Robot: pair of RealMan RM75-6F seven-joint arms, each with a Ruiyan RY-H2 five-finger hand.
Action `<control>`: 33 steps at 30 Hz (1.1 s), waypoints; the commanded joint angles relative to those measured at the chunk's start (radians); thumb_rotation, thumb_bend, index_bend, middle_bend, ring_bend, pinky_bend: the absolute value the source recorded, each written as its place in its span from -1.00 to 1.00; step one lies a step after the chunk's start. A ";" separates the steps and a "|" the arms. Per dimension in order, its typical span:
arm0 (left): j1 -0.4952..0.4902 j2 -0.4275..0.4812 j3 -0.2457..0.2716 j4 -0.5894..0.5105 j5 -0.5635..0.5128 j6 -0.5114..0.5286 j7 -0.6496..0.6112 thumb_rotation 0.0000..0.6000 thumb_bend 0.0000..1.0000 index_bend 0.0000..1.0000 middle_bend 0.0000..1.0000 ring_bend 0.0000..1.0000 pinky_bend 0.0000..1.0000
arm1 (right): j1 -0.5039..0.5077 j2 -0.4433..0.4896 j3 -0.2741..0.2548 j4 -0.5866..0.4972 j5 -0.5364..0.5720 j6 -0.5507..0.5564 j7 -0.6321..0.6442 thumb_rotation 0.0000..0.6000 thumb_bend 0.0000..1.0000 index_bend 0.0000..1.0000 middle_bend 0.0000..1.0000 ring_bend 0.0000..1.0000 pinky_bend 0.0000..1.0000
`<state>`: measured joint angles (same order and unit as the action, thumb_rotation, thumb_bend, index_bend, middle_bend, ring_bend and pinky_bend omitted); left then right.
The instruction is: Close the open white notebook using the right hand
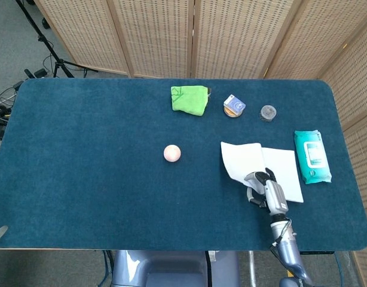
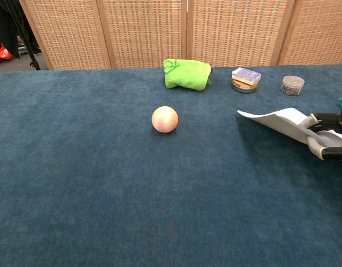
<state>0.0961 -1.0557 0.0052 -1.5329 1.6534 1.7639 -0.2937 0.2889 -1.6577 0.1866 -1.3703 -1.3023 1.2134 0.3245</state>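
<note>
The open white notebook (image 1: 273, 164) lies on the blue table at the right. Its left page (image 1: 243, 158) is lifted off the cloth and tilts up; in the chest view this raised page (image 2: 274, 120) hangs above the table. My right hand (image 1: 266, 189) pinches the near edge of that page, fingers curled over it and thumb beneath. In the chest view the right hand (image 2: 328, 136) sits at the frame's right edge, partly cut off. The right page (image 1: 286, 170) lies flat. Only a tip of my left hand shows, at the head view's left edge.
A peach ball (image 1: 172, 153) sits left of the notebook. At the back stand a green cloth (image 1: 190, 98), a small tin with a card box (image 1: 234, 106) and a round clear jar (image 1: 268, 112). A teal wipes pack (image 1: 311, 156) lies right of the notebook.
</note>
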 commanded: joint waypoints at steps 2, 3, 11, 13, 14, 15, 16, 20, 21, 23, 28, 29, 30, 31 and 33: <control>-0.001 -0.001 0.001 -0.003 0.001 -0.003 0.007 1.00 -1.00 -1.00 -1.00 -1.00 -1.00 | -0.018 0.017 0.037 -0.030 0.045 -0.024 0.116 1.00 0.52 -0.24 -0.48 -0.65 -0.93; -0.001 -0.002 0.001 -0.003 0.001 -0.003 0.009 1.00 -1.00 -1.00 -1.00 -1.00 -1.00 | -0.020 0.017 0.036 -0.030 0.044 -0.025 0.133 1.00 0.52 -0.32 -0.60 -0.77 -0.93; -0.003 -0.002 0.002 -0.007 0.002 -0.008 0.016 1.00 -1.00 -1.00 -1.00 -1.00 -1.00 | -0.039 0.025 0.066 -0.063 0.116 -0.065 0.236 1.00 0.45 -1.00 -1.00 -1.00 -1.00; -0.003 -0.002 0.002 -0.007 0.001 -0.007 0.015 1.00 -1.00 -1.00 -1.00 -1.00 -1.00 | -0.044 0.026 0.078 -0.073 0.135 -0.068 0.254 1.00 0.49 -1.00 -1.00 -1.00 -1.00; -0.003 -0.002 0.002 -0.006 0.000 -0.007 0.014 1.00 -1.00 -1.00 -1.00 -1.00 -1.00 | -0.048 0.027 0.086 -0.079 0.149 -0.071 0.265 1.00 0.52 -1.00 -1.00 -1.00 -1.00; -0.003 -0.002 0.002 -0.006 0.000 -0.007 0.014 1.00 -1.00 -1.00 -1.00 -1.00 -1.00 | -0.050 0.027 0.089 -0.082 0.154 -0.071 0.268 1.00 0.54 -1.00 -1.00 -1.00 -1.00; -0.003 -0.002 0.002 -0.006 0.001 -0.007 0.014 1.00 -1.00 -1.00 -1.00 -1.00 -1.00 | -0.052 0.027 0.091 -0.083 0.156 -0.069 0.270 1.00 0.55 -1.00 -1.00 -1.00 -1.00; -0.003 -0.003 0.002 -0.005 0.002 -0.007 0.016 1.00 -1.00 -1.00 -1.00 -1.00 -1.00 | -0.059 0.020 0.096 -0.073 0.157 -0.046 0.260 1.00 0.53 -1.00 -1.00 -1.00 -1.00; -0.003 -0.003 0.002 -0.005 0.002 -0.007 0.016 1.00 -1.00 -1.00 -1.00 -1.00 -1.00 | -0.061 0.014 0.096 -0.060 0.151 -0.029 0.244 1.00 0.52 -1.00 -1.00 -1.00 -1.00; -0.003 -0.003 0.003 -0.005 0.002 -0.007 0.014 1.00 -1.00 -1.00 -1.00 -1.00 -1.00 | -0.060 -0.019 0.094 0.016 0.125 0.059 0.127 1.00 0.47 -1.00 -1.00 -1.00 -1.00; -0.002 -0.003 0.002 -0.003 0.001 -0.004 0.009 1.00 -1.00 -1.00 -1.00 -1.00 -1.00 | -0.049 -0.093 0.110 0.178 0.044 0.259 -0.069 1.00 0.36 -1.00 -1.00 -1.00 -1.00; -0.002 -0.002 0.002 -0.003 0.000 -0.004 0.008 1.00 -1.00 -1.00 -1.00 -1.00 -1.00 | -0.045 -0.100 0.114 0.207 0.020 0.301 -0.101 1.00 0.33 -1.00 -1.00 -1.00 -1.00; -0.002 -0.002 0.001 -0.003 0.000 -0.004 0.007 1.00 -1.00 -1.00 -1.00 -1.00 -1.00 | -0.043 -0.098 0.116 0.218 0.004 0.323 -0.117 1.00 0.30 -1.00 -1.00 -1.00 -1.00; -0.002 -0.002 0.002 -0.003 0.000 -0.004 0.007 1.00 -1.00 -1.00 -1.00 -1.00 -1.00 | -0.041 -0.089 0.117 0.223 -0.016 0.348 -0.139 1.00 0.27 -1.00 -1.00 -1.00 -1.00; -0.002 -0.002 0.001 -0.003 0.000 -0.003 0.007 1.00 -1.00 -1.00 -1.00 -1.00 -1.00 | -0.043 -0.059 0.112 0.203 -0.050 0.382 -0.176 1.00 0.10 -1.00 -1.00 -1.00 -1.00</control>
<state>0.0941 -1.0577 0.0067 -1.5356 1.6537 1.7609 -0.2867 0.2404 -1.7229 0.2950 -1.1958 -1.2871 1.5243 0.2220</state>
